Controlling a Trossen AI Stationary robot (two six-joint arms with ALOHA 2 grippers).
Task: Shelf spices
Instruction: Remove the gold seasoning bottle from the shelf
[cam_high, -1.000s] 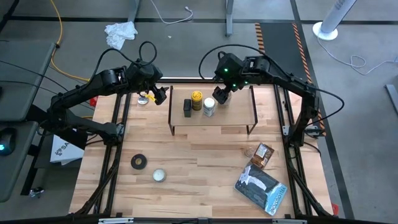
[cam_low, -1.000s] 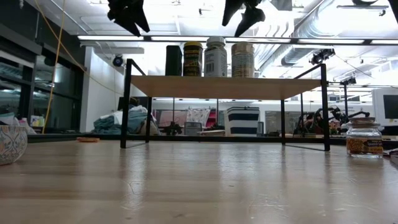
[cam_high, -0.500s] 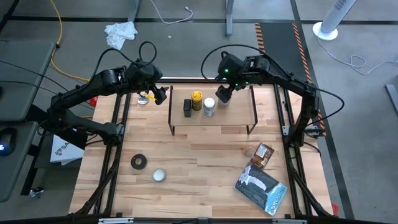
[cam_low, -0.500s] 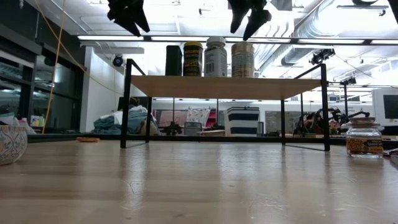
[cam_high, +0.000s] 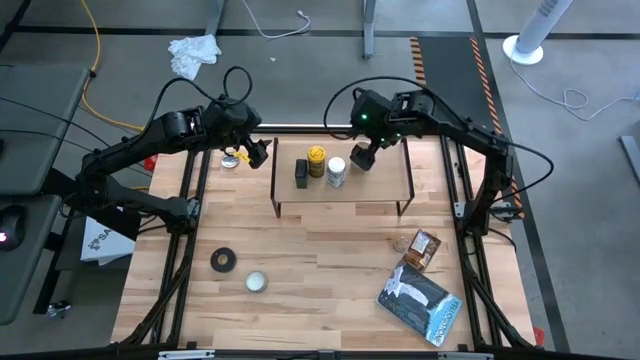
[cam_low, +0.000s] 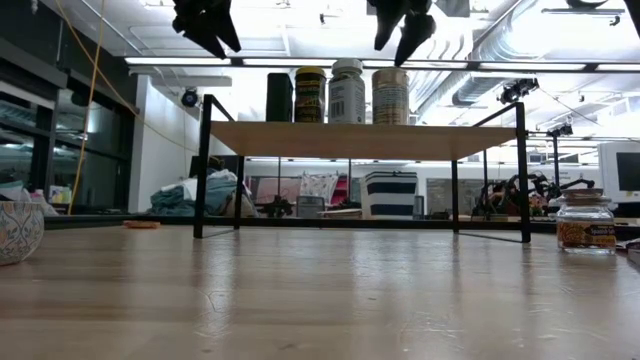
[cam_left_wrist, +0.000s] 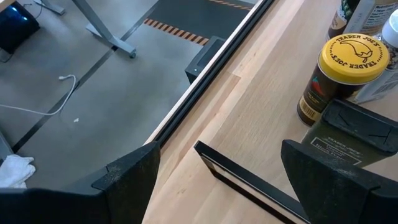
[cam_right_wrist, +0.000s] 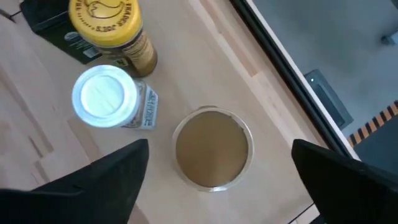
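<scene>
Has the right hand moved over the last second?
Yes. In the high view the right hand has drifted rightward, away from the white-capped bottle on the shelf, now over the tan-lidded jar, open.

bright, backlit low view, ceiling glare

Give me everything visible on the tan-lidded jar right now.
The tan-lidded jar is a clear round jar with a flat tan lid, standing upright on the shelf plank beside the white-capped bottle. Nothing touches it; the right gripper hangs open above it. In the low view it ends the row.
</scene>
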